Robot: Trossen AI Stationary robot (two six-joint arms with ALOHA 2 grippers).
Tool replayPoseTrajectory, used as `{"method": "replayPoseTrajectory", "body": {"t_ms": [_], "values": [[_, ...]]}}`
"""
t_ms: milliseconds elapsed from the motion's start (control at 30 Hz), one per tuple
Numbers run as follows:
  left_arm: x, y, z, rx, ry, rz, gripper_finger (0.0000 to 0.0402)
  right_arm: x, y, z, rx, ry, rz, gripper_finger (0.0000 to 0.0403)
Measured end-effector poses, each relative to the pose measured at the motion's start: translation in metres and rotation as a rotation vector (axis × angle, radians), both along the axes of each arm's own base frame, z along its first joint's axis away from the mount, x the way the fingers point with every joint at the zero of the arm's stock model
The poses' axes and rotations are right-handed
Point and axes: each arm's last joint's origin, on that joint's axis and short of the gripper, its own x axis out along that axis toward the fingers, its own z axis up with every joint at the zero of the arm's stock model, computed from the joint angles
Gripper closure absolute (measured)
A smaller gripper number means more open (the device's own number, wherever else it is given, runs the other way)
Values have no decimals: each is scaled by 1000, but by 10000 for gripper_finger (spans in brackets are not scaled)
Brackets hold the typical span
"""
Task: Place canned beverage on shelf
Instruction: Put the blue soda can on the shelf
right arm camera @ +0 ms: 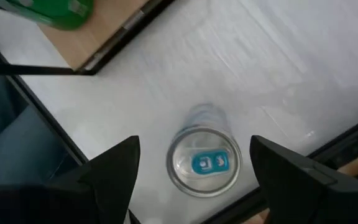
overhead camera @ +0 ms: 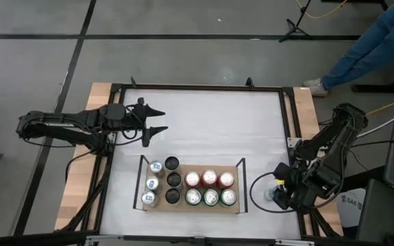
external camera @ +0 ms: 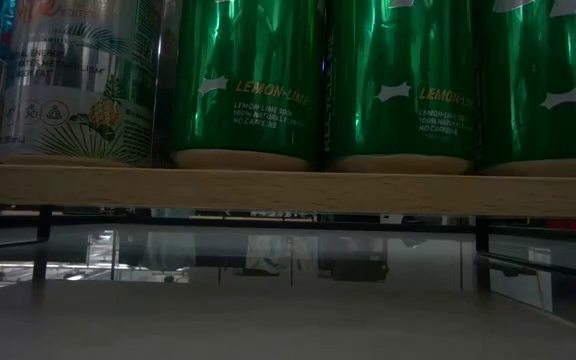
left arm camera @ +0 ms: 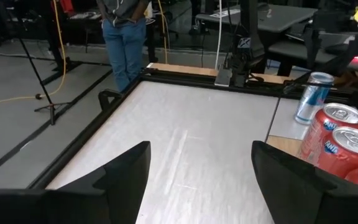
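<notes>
Shelf holds twelve cans; blue-topped can stands outside.

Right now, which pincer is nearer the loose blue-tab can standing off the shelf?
Right. The right pincer hangs open directly above the blue-tab can. The left pincer waits open across the table, beyond the shelf.

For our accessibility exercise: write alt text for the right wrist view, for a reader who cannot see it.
Seen from above, a silver can with a blue tab stands upright on the white table, between the open fingers of the right gripper, which touch nothing. A corner of the wooden shelf with a green can sits beyond.
</notes>
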Motion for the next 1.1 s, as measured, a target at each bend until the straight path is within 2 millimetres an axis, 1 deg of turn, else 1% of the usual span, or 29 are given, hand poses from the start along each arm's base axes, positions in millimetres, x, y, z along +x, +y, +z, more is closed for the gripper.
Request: {"method": "replayPoseTrajectory", "body": {"t_ms": [233,433,600,933,1100], "values": [[0,0,0,-2,0,1,133,-1,0,-7,-12,19,14,109],[0,0,0,-2,0,0,133,-6,6,-19,-4,19,56,109],[0,0,0,-3,0,0,133,-9,10,-24,6,4,66,109],[0,0,0,-6,-1,1,133,-11,6,-40,-38,34,66,109],[0,0,0,-5,-1,1,133,-11,5,-41,-47,36,84,109]]}}
